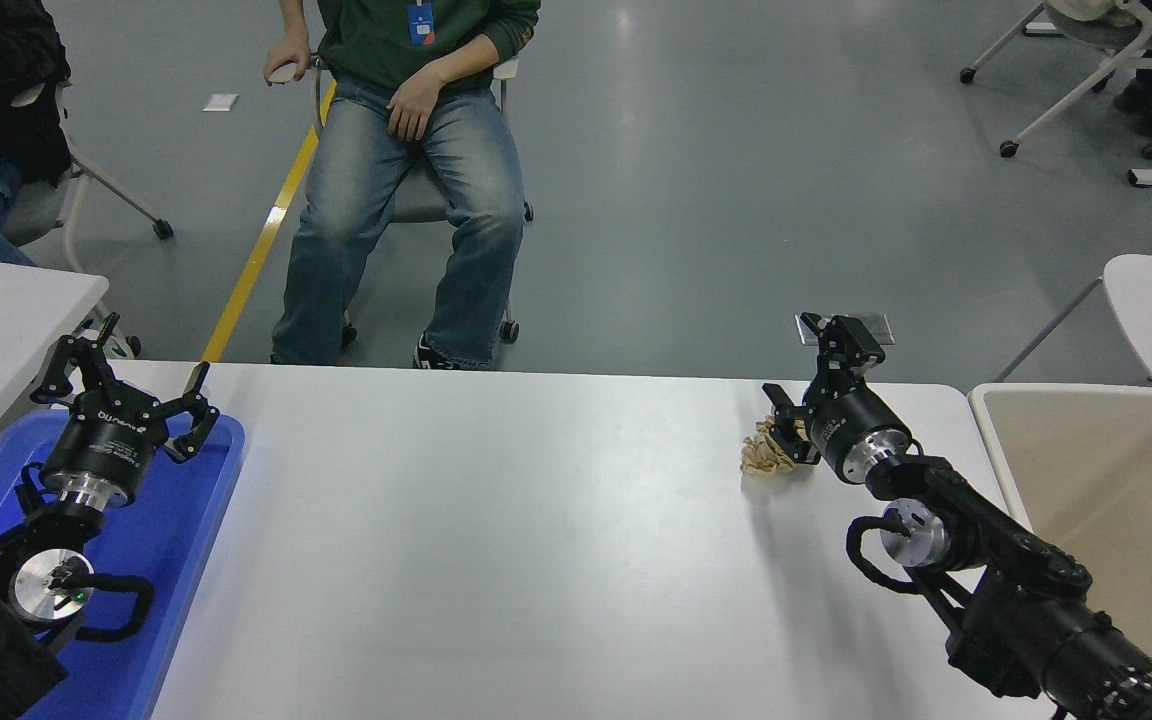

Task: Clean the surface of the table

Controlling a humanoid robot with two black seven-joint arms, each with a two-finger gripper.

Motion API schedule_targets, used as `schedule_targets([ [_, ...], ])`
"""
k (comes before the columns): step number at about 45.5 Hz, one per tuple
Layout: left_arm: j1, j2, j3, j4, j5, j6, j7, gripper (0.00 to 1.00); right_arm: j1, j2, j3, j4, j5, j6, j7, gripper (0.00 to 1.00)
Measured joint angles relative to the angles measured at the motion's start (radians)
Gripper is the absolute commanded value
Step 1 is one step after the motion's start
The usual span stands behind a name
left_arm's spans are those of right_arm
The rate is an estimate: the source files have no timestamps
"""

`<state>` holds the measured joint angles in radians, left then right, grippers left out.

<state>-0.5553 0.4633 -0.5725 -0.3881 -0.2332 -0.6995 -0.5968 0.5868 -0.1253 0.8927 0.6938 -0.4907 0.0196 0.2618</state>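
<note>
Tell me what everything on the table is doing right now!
Table: holds one paper wad and the blue tray.
Paper wad: crumpled, lying on the table, behind the raised right gripper.
Right gripper: open, held well above the table, not closed on the wad.
Left gripper: open, empty, parked over the blue tray.
Blue tray: nothing seen in it.
Beige bin: open-topped, looks empty.

Bench (496,520): plain matte white, unpatterned; crumpled paper wad (764,452): tan; tray (171,520): solid blue; bin (1106,470): cream; left end effector (121,392) and right end effector (816,385): black with silver collars; floor (716,180): grey, one yellow stripe (261,240); seated person (406,150): faded blue jeans, dark green top.
</note>
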Motion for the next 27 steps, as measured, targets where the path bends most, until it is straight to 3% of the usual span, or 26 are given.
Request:
schedule_targets([
  [27, 0.0, 0.0, 0.0, 0.0, 0.0, 0.0, 0.0, 1.0, 0.001, -0.007, -0.013, 0.014, 0.019, 0.005, -0.008, 1.0],
])
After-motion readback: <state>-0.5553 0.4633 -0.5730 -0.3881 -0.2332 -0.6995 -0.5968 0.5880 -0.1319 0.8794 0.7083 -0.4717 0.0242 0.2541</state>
